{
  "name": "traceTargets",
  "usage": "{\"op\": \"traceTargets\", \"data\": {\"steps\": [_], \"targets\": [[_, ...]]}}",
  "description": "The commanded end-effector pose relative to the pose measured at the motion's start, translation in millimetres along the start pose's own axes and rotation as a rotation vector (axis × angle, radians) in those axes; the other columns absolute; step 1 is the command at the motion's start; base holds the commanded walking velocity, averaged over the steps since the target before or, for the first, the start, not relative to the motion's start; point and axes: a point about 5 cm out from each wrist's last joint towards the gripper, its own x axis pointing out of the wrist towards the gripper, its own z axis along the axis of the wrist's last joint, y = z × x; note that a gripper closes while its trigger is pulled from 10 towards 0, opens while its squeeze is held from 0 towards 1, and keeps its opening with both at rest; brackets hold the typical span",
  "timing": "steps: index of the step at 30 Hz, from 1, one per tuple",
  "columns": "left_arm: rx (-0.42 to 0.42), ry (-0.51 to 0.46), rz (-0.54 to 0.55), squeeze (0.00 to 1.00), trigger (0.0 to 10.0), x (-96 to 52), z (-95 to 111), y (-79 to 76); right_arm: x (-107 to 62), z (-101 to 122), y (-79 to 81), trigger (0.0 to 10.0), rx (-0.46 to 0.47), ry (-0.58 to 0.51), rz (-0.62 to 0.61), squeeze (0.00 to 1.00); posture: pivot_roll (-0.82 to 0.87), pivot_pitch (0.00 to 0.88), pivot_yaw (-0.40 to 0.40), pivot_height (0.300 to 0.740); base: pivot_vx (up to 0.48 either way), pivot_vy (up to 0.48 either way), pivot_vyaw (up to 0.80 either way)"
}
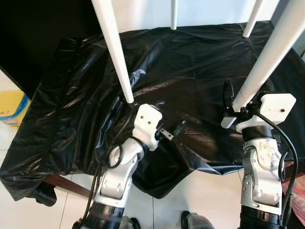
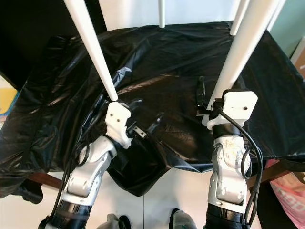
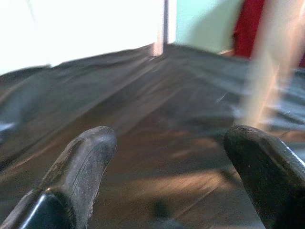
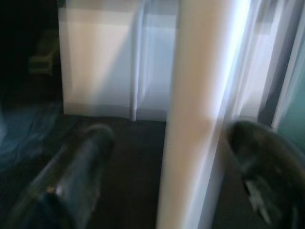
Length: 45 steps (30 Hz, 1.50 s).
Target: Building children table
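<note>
Risk sits with the right gripper [image 1: 231, 107]: its fingers straddle the near-right table leg [image 1: 267, 59] without pinching (gap visible in the wrist view), so it could slip; left gripper [image 1: 167, 121], spread, hovers empty over the black sheet [image 1: 71, 95]

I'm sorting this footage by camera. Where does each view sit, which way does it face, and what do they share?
Left eye, right eye: on the head, looking down at the black sheet, white legs and both arms.
Left wrist: along the open left hand, over the sheet.
Right wrist: along the right hand, whose fingers flank the near right leg.
Shared: that leg also appears in the head views.
</note>
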Motion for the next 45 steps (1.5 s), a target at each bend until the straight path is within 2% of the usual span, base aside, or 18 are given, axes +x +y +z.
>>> {"op": "traceTargets", "data": {"steps": [1, 4, 10, 17, 22, 24, 25, 27, 28, 29, 31, 32, 33, 34, 39, 41, 43, 45], "targets": [[0.027, 0.018, 0.019, 0.0, 10.0, -8.4, -2, 5.6, -4.7, -18, 15.6, 10.0, 0.072, 0.073, 0.081, 0.0, -0.13, 0.162, 0.033, 0.74, 0.0, 0.0, 0.0], [0.039, 0.032, 0.042, 0.0, 10.0, -14.3, -4, 9.3, -9.5, -23, 14.1, 10.0, 0.072, 0.086, 0.095, 0.0, -0.13, 0.163, 0.029, 0.74, 0.0, 0.0, 0.0], [0.045, 0.04, 0.074, 0.0, 10.0, -19.7, -4, 11.8, -12.0, -29, 3.7, 10.0, 0.084, 0.102, 0.009, 0.0, -0.13, 0.169, 0.038, 0.74, 0.0, 0.0, 0.0], [0.036, 0.049, 0.096, 0.0, 10.0, -25.6, -5, 15.3, -16.8, -23, 7.4, 10.0, 0.075, 0.059, 0.036, 0.0, -0.14, 0.173, 0.051, 0.74, 0.0, 0.0, 0.0], [0.008, 0.081, 0.139, 0.0, 10.0, -32.3, -15, 14.0, -15.3, -24, 30.1, 10.0, 0.126, 0.066, 0.239, 0.0, -0.13, 0.166, 0.037, 0.74, 0.0, 0.0, 0.0], [0.006, 0.091, 0.133, 0.0, 10.0, -34.0, -19, 11.3, -14.4, -27, 38.9, 10.0, 0.153, 0.08, 0.364, 0.0, -0.12, 0.156, 0.027, 0.74, 0.0, 0.0, 0.0], [0.004, 0.101, 0.132, 0.0, 10.0, -34.6, -22, 9.9, -9.1, -29, 42.1, 10.0, 0.151, 0.077, 0.448, 0.0, -0.11, 0.147, 0.014, 0.74, 0.0, 0.0, 0.0], [0.003, 0.105, 0.133, 0.0, 10.0, -34.0, -24, 9.4, -1.7, -31, 40.4, 10.0, 0.138, 0.073, 0.477, 0.0, -0.11, 0.143, 0.008, 0.74, 0.0, 0.0, 0.0], [0.003, 0.105, 0.135, 0.0, 10.0, -33.4, -25, 9.5, 5.9, -33, 37.0, 10.0, 0.12, 0.068, 0.486, 0.0, -0.11, 0.14, 0.003, 0.74, 0.0, 0.0, 0.0], [0.003, 0.105, 0.135, 0.0, 10.0, -33.4, -25, 9.5, 5.9, -33, 37.0, 10.0, 0.12, 0.068, 0.486, 0.0, -0.11, 0.14, 0.003, 0.74, 0.0, 0.0, 0.0], [0.003, 0.104, 0.144, 0.0, 10.0, -31.9, -26, 10.4, 23.8, -37, 25.8, 10.0, 0.086, 0.059, 0.475, 0.0, -0.11, 0.138, -0.006, 0.74, 0.0, 0.0, 0.0], [0.001, 0.106, 0.153, 0.0, 10.0, -31.1, -29, 11.6, 39.9, -42, 11.6, 10.0, 0.049, 0.055, 0.446, 0.0, -0.11, 0.137, -0.007, 0.74, 0.0, 0.0, 0.0], [0.002, 0.107, 0.156, 0.0, 10.0, -30.7, -29, 11.9, 44.8, -43, 6.2, 10.0, 0.035, 0.053, 0.433, 0.0, -0.11, 0.135, -0.007, 0.74, 0.0, 0.0, 0.0], [0.001, 0.104, 0.156, 0.0, 10.0, -29.4, -30, 12.1, 56.0, -44, -10.3, 10.0, 0.013, 0.053, 0.402, 0.0, -0.12, 0.135, -0.003, 0.74, 0.0, 0.0, 0.0], [-0.001, 0.101, 0.143, 0.0, 10.0, -26.8, -31, 10.8, 69.6, -51, -43.4, 10.0, -0.034, 0.078, 0.314, 0.0, -0.12, 0.132, -0.001, 0.74, 0.0, 0.0, 0.0], [-0.005, 0.096, 0.151, 0.0, 10.0, -25.2, -32, 11.5, 69.3, -52, -39.2, 10.0, -0.009, 0.069, 0.287, 0.0, -0.12, 0.129, -0.005, 0.74, 0.0, 0.0, 0.0], [-0.032, 0.096, 0.195, 0.0, 10.0, -23.2, -37, 12.6, 60.7, -55, -3.0, 10.0, 0.05, 0.032, 0.305, 0.0, -0.11, 0.124, -0.012, 0.74, 0.0, 0.0, 0.0], [-0.056, 0.097, 0.234, 0.0, 10.0, -23.3, -41, 15.4, 55.9, -57, 8.9, 10.0, 0.081, 0.021, 0.269, 0.0, -0.11, 0.121, -0.015, 0.74, 0.0, 0.0, 0.0]]}}
